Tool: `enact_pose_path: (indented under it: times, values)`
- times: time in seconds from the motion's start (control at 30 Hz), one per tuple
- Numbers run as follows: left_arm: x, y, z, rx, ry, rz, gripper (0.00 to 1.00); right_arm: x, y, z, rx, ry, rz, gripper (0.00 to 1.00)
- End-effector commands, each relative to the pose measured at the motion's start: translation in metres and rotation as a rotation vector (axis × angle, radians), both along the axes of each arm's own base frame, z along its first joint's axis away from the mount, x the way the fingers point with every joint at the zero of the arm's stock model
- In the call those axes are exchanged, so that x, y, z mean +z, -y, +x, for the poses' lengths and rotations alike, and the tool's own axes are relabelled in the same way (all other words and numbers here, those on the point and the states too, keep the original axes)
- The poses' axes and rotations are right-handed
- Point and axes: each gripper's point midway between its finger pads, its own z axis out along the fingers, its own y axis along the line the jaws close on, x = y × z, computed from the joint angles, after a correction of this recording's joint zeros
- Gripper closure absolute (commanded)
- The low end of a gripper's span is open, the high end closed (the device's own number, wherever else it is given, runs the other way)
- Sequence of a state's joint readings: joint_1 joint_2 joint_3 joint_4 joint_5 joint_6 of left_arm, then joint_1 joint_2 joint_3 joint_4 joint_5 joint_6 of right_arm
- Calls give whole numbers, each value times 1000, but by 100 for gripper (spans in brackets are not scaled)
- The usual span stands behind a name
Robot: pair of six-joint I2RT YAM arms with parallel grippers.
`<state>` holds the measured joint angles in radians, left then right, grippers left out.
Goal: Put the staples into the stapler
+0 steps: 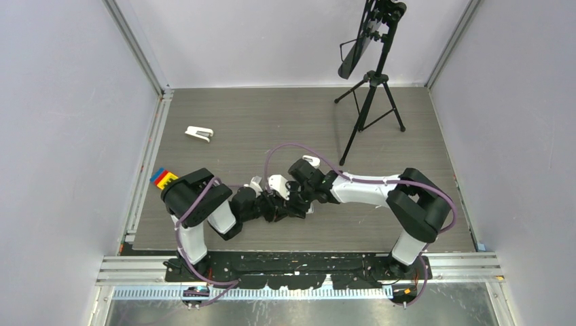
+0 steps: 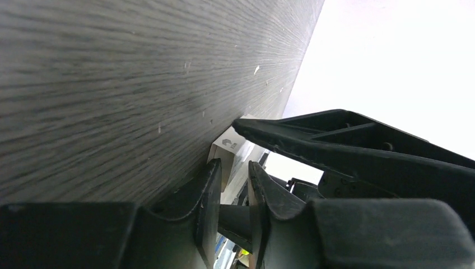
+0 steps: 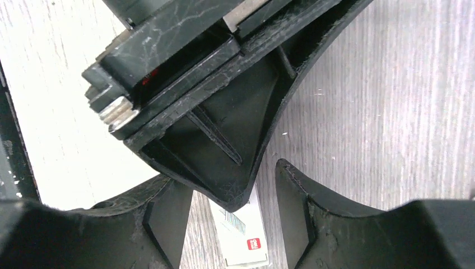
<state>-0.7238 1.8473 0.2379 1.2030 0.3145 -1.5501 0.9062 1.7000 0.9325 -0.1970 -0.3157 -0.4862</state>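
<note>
The staples' small white box with a red mark (image 3: 245, 240) lies flat on the grey wood table (image 3: 403, 112). My left gripper (image 2: 234, 164) is turned on its side and shut on the box (image 2: 227, 147), one finger next to the table and one on top. My right gripper (image 3: 224, 174) is open, its fingers (image 3: 291, 207) standing either side of the box without touching it. Both grippers meet at the table's near middle (image 1: 285, 197). A white stapler (image 1: 199, 133) lies apart at the far left. No staple strip shows.
A black tripod (image 1: 370, 102) with a tilted panel stands at the back right. A stack of coloured blocks (image 1: 163, 178) sits at the table's left edge by the left arm. Pale walls close in three sides.
</note>
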Motion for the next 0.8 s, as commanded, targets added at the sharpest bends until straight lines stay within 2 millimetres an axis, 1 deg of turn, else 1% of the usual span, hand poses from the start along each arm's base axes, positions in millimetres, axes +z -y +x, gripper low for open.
enact_pose_path:
  times: [0.0,0.13,0.3,0.4,0.53,0.6,0.67,0.77]
  values:
    - [15,4,-1,-14,65,-55,72,44,-18,14,-23,95,138,40]
    - [15,3,0,-7,66,-45,64,56,-15,11,-51,86,149,37]
    - [12,2,-1,-14,61,-20,57,67,0,5,-84,89,145,36]
    - [12,4,-1,-25,62,-18,55,63,13,3,-87,117,110,35]
    - [12,5,-2,-31,58,-19,55,52,34,9,-87,157,-13,35]
    - [13,4,-2,-28,60,-19,55,48,42,6,-62,145,-71,35]
    - [12,3,-2,-24,63,-15,56,46,46,5,-52,137,-88,36]
    - [12,2,-2,-25,67,-6,58,47,46,6,-53,139,-56,36]
